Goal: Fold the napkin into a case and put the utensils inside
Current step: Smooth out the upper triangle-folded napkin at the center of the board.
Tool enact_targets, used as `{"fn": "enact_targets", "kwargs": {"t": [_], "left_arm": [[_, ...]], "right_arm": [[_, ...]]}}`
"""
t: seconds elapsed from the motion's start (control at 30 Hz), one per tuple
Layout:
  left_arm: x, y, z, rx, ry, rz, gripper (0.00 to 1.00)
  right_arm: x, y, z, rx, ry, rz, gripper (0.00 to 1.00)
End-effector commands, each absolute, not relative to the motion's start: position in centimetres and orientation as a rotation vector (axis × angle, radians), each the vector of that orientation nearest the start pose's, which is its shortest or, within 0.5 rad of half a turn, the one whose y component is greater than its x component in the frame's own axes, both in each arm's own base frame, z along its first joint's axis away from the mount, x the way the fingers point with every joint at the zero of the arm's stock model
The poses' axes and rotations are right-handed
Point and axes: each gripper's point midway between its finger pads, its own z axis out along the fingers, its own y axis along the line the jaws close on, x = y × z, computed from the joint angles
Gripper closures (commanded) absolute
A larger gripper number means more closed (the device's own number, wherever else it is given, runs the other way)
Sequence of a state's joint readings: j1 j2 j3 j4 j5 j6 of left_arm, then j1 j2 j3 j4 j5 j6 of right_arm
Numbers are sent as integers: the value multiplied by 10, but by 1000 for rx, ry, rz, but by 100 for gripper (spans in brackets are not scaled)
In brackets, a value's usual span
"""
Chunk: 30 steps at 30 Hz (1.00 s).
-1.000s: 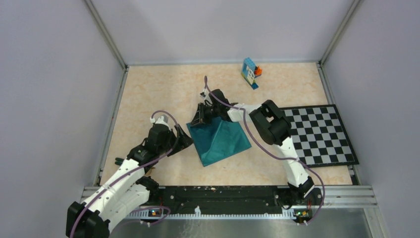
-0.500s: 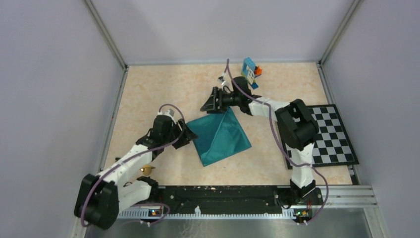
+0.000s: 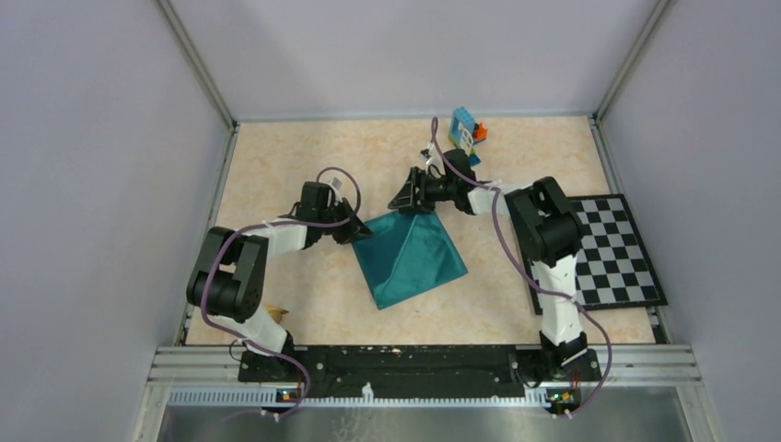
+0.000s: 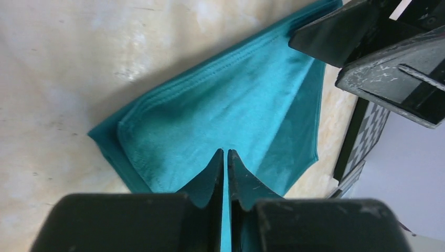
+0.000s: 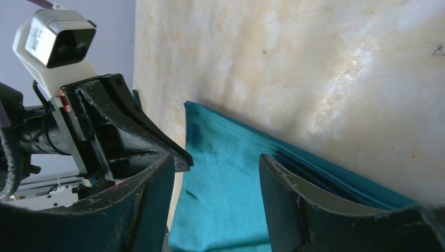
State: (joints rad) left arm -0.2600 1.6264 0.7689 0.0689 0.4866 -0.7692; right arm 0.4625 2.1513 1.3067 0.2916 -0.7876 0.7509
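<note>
Beige tabletop [image 3: 276, 166], teal napkin [image 3: 410, 258], left fingers [image 4: 210, 178] closed just above it

The top view looks down on the whole counter [image 3: 276, 166]. Both wrist views sit close, sharing the napkin [image 4: 236, 105].

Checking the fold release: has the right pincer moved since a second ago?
Yes. The right pincer has shifted away from the arm bases and rightward, closer to the toy blocks by the back wall.
</note>
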Motion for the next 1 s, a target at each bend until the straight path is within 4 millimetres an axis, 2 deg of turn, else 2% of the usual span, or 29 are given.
{"fn": "enact_targets", "kwargs": {"t": [0.0, 0.13, 0.33, 0.5, 0.73, 0.97], "left_arm": [[343, -187, 53, -344, 2432, -984, 91], [331, -174, 27, -400, 2497, -914, 99], [310, -162, -1, -487, 2556, -881, 100], [303, -157, -7, -510, 2568, -862, 100], [297, -155, -8, -514, 2569, -861, 100], [295, -157, -9, -516, 2574, -881, 100]], "right_arm": [[410, 358, 74, -254, 2252, 1477, 41], [417, 345, 55, -218, 2266, 1466, 42], [423, 326, 41, -177, 2262, 1454, 42], [426, 317, 36, -182, 2271, 1420, 41], [441, 283, 22, -108, 2287, 1344, 41], [450, 262, 20, -86, 2287, 1273, 40]]}}
